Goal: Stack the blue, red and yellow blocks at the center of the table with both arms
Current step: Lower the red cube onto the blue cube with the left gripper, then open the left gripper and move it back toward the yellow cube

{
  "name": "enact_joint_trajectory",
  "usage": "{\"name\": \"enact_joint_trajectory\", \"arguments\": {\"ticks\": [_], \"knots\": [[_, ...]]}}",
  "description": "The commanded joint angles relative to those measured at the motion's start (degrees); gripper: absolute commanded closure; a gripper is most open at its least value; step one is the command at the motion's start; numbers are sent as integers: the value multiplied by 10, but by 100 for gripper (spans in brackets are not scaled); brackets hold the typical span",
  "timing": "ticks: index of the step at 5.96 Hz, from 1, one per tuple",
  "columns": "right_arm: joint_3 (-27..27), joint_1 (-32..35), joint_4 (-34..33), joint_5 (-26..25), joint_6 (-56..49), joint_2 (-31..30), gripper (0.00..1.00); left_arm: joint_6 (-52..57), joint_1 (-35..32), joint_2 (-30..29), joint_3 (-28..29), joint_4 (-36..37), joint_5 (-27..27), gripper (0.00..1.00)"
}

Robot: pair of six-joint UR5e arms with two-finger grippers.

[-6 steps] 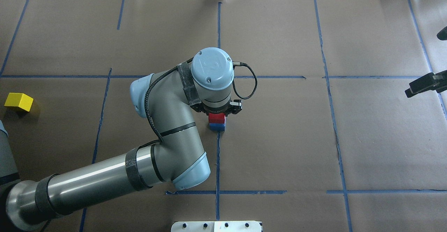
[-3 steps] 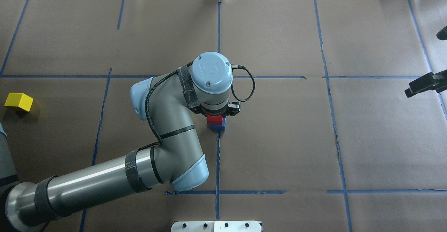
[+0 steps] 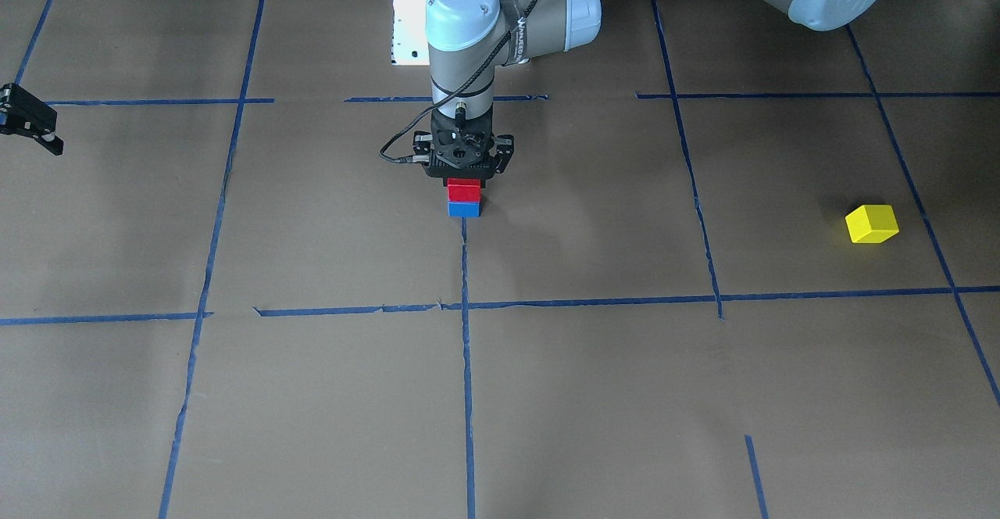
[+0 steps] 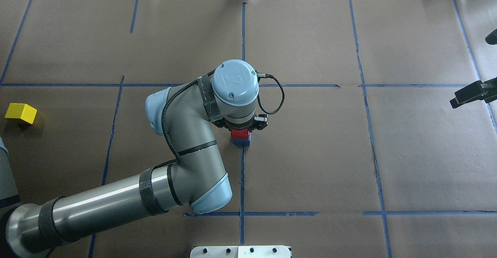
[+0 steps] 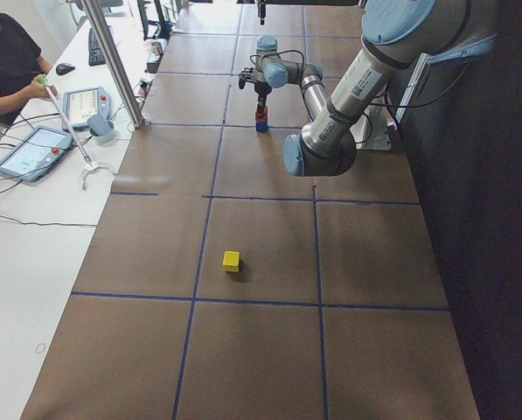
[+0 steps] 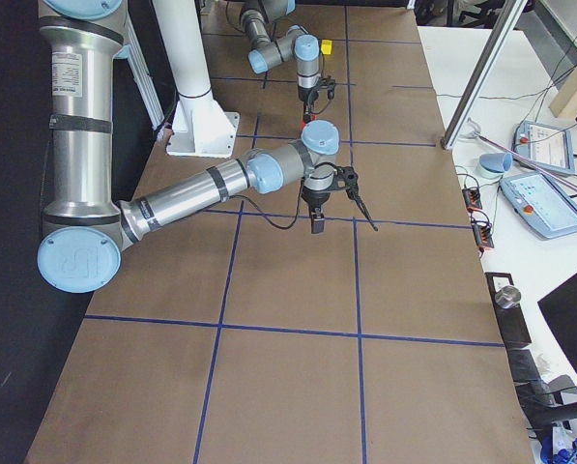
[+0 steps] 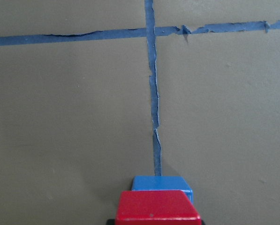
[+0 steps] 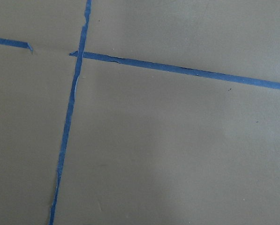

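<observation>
left gripper (image 3: pixel 464 181): pointing straight down over the middle of the desk, clamped on the red block, with dark fingertips snug against both lower corners of it in the left wrist view

red block (image 3: pixel 463 191): dead centre of the desk, sitting flat on the blue block, sides pretty much lined up

blue block (image 3: pixel 463 209): down on the paper at desk centre, right at the end of a tape line, underneath the red one

yellow block (image 3: pixel 872 223): off on its own near the desk's end on the robot's left, roughly halfway between the robot-side edge and the operators' edge, well apart from the stack, turned a bit askew to the grid

right gripper (image 6: pixel 344 217): hanging above the desk close to the end on the robot's right, fingers spread wide, just paper and a tape crossing in the right wrist view

left arm (image 4: pixel 178 141): coming in from the robot-side corner on the robot's left, elbow bent, wrist right over the stack

cable (image 4: pixel 276 95): black loop off the left wrist

tape lines (image 4: pixel 242 172): blue grid over brown paper, torn and gappy in spots

base plate (image 4: pixel 240 251): white, at the middle of the robot-side edge

operator (image 5: pixel 3 61): seated at the white bench past the operators' edge, tablet (image 5: pixel 33 150) close by
</observation>
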Motion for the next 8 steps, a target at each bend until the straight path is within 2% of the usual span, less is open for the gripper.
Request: {"name": "enact_joint_trajectory", "arguments": {"ticks": [1,2,3,4,5,6,7,8], "knots": [[-2,0,0,0,0,1,0,-3,3,0,1,-3,0,59],[-2,0,0,0,0,1,0,-3,4,2,1,-13,1,27],[-2,0,0,0,1,1,0,-3,4,2,0,-13,4,0],[-2,0,0,0,2,1,0,-1,3,1,-11,-11,5,0],[-4,0,0,-1,2,2,0,2,-3,14,-56,-1,4,0],[-7,-1,0,-1,1,3,0,15,-26,72,-148,11,-2,0],[-7,0,1,-1,1,4,0,86,-59,143,-241,12,-2,0],[-7,0,0,-1,0,3,0,167,-99,211,-291,11,-32,0]]}}
